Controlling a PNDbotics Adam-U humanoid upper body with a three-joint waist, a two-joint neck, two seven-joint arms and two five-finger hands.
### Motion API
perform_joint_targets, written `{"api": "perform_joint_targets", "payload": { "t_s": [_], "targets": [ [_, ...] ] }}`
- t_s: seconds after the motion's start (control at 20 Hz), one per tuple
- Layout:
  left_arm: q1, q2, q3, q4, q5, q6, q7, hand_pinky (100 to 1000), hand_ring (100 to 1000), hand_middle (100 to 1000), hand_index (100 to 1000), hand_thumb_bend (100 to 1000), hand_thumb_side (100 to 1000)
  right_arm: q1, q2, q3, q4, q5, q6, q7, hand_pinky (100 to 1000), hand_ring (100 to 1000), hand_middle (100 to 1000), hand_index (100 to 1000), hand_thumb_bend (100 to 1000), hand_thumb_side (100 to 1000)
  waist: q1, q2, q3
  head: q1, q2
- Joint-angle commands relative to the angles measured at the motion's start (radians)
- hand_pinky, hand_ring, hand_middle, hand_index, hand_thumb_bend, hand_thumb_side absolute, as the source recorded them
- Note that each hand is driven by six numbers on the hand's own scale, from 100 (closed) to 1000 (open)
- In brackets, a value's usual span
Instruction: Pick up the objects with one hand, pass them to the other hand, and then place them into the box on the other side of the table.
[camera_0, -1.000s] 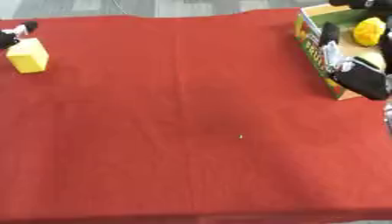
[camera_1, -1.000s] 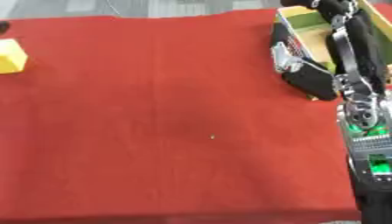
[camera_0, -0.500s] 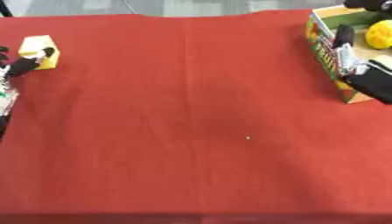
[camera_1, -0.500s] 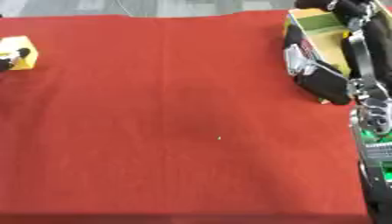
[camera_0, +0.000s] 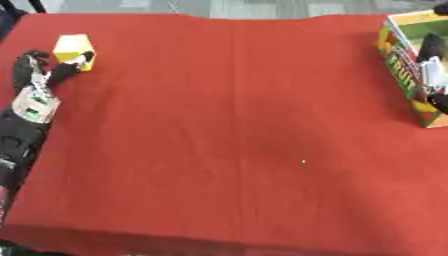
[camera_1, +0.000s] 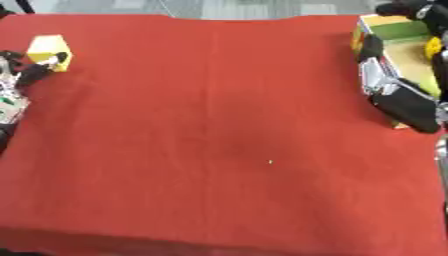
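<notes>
Left eye view: red cloth (camera_0: 236, 125).
Left hand (camera_0: 39, 75): fingers relaxed, touching yellow block (camera_0: 73, 50).
Right hand (camera_1: 411, 102): at box (camera_1: 398, 45), fingers unclear.

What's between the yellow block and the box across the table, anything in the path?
Nothing visible. The yellow block sits at the table's far left by the left hand; only bare red cloth lies between it and the box at the far right.

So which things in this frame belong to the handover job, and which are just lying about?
Job:
- yellow block, far left of the table
- left hand, reaching beside the block
- box, far right edge
- right arm, at the box; its hand isn't clear

Lying about:
- red cloth covering the table
- tiny pale speck on the cloth
</notes>
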Motion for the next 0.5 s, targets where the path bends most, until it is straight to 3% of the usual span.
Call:
{"api": "perform_joint_targets", "payload": {
  "t_s": [0.05,0.15,0.35,0.45,0.5],
  "targets": [
    [-0.021,0.020,-0.004,-0.003,0.007,-0.002,0.008,735,667,638,756,831,556,-0.009,-0.011,-0.002,-0.014,0.000,-0.001,0.002,759,793,778,741,100,539,-0.007,-0.023,0.000,0.005,0.005],
    [-0.025,0.015,-0.003,0.000,0.009,-0.005,0.016,727,656,625,744,816,554,-0.009,-0.011,-0.002,-0.014,0.000,-0.001,0.002,759,792,778,741,100,539,-0.008,-0.022,0.000,0.005,0.005],
    [-0.034,0.005,-0.002,0.008,0.020,-0.024,0.051,704,618,584,702,666,535,-0.007,-0.010,-0.002,-0.013,-0.002,-0.001,0.002,758,792,778,741,100,540,-0.011,-0.022,-0.001,0.009,0.005],
    [-0.038,0.000,0.001,0.008,0.037,-0.047,0.070,698,605,564,680,508,494,-0.007,-0.010,-0.002,-0.013,-0.003,-0.002,0.002,758,792,777,741,100,540,-0.012,-0.022,-0.001,0.010,0.005],
    [-0.038,-0.001,0.001,0.009,0.048,-0.061,0.078,693,594,550,664,364,440,-0.006,-0.010,-0.002,-0.013,-0.003,-0.002,0.002,758,791,777,741,100,541,-0.013,-0.022,-0.001,0.011,0.005]
  ]
}}
